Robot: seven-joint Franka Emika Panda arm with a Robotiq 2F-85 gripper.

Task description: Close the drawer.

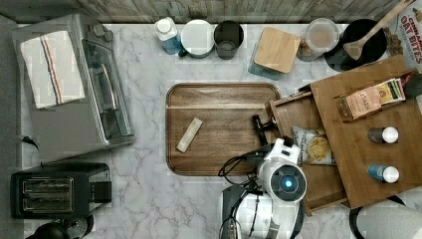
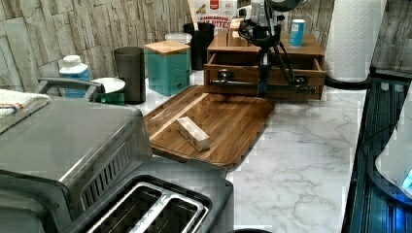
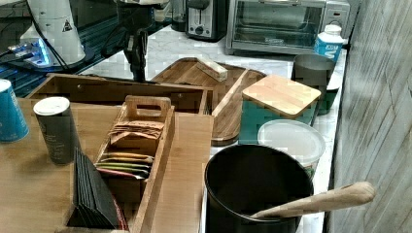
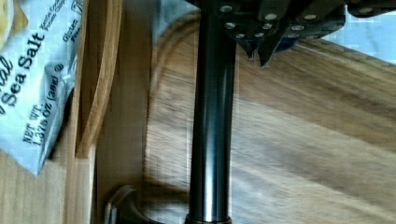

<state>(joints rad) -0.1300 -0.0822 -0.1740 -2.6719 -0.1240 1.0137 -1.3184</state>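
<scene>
The light-brown wooden drawer (image 1: 303,172) stands pulled open, black handle (image 4: 212,121) on its front.

Wooden serving tray (image 1: 224,129) with a small pale block (image 1: 189,135), beside toaster oven (image 1: 74,87) and toaster (image 1: 54,191).

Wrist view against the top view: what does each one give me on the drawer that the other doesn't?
The wrist view alone shows the bag's print, "Sea Salt", and the black handle bar close up, running right under the claw's mounting. The top view alone shows how far the drawer stands out from under the wooden top, with its front panel over the serving tray's edge. Both show the chip bag lying inside the drawer, the handle, and the tray's wood beside it.
</scene>
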